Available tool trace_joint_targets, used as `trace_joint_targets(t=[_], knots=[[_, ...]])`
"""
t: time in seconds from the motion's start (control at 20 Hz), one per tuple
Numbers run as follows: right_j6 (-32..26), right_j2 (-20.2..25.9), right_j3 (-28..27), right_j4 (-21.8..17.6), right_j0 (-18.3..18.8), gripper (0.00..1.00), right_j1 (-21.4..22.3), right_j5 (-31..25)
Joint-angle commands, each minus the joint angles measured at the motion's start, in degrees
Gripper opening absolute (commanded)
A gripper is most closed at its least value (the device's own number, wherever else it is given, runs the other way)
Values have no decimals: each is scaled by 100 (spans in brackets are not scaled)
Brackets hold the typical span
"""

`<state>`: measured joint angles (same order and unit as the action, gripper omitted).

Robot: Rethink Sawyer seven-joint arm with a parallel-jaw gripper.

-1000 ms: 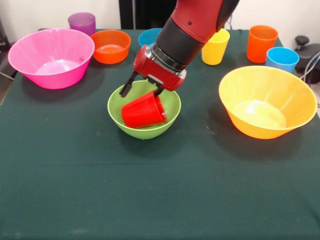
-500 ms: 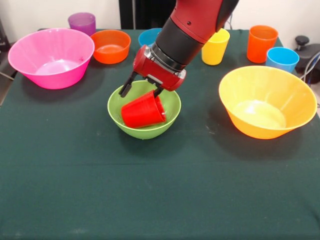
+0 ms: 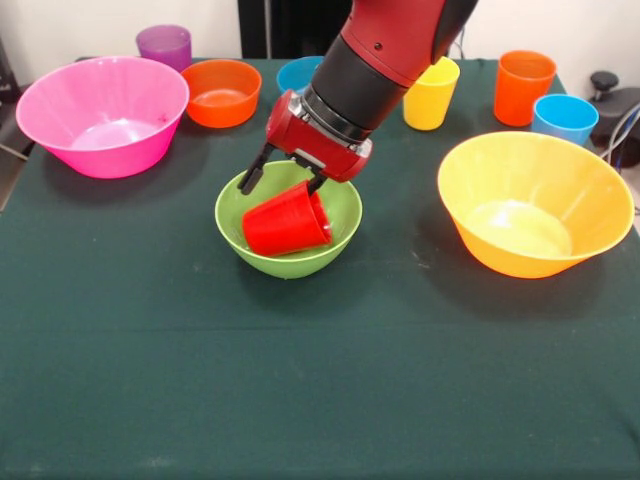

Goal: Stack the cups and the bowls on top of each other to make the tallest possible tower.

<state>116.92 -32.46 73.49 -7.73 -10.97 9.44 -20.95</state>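
Observation:
A red cup lies tilted on its side inside the lime green bowl at the table's middle. My gripper hangs just above the bowl's far rim with its fingers spread. One fingertip is free of the cup. The other sits at the cup's upper edge; I cannot tell whether it touches. Nothing is held. The large pink bowl is at far left and the large yellow-orange bowl at right.
Along the far edge stand a purple cup, a small orange bowl, a small blue bowl partly behind my arm, a yellow cup, an orange cup and a light blue cup.

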Motion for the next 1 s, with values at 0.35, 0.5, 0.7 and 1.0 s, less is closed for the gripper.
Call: trace_joint_targets(t=[0.35,0.5,0.7,1.0], knots=[[77,981,-140,-91,248,100,71,18],[-67,1066,-98,-87,301,100,183,-232],[-165,1140,-40,-106,351,100,286,-440],[-221,1227,-19,-121,400,100,363,-659]])
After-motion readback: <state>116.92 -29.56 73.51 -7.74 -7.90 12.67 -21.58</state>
